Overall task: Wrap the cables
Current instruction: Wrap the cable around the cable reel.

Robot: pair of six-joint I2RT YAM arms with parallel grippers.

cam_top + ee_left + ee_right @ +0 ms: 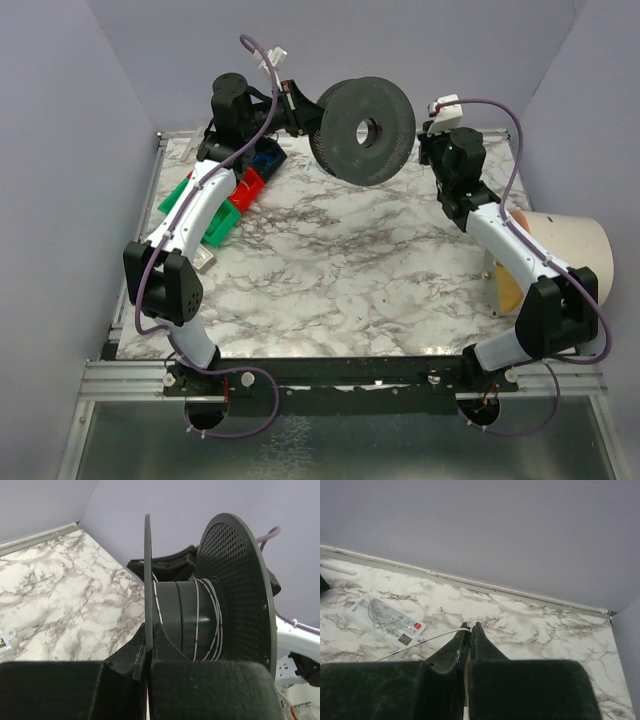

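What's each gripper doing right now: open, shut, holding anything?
Left gripper: shut on the thin flange of the spool.
Right gripper: shut on the thin white cable.

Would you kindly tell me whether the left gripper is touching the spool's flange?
Touching. The left wrist view shows the left gripper shut on the spool's thin flange, whose edge is pinched between both fingers with no gap.

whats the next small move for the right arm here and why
Probably open the right tool, shut on the thin white cable, and regrip it for another turn around the spool hub. The left tool pinches its flange, holding it aloft, and only a few turns sit on the hub.
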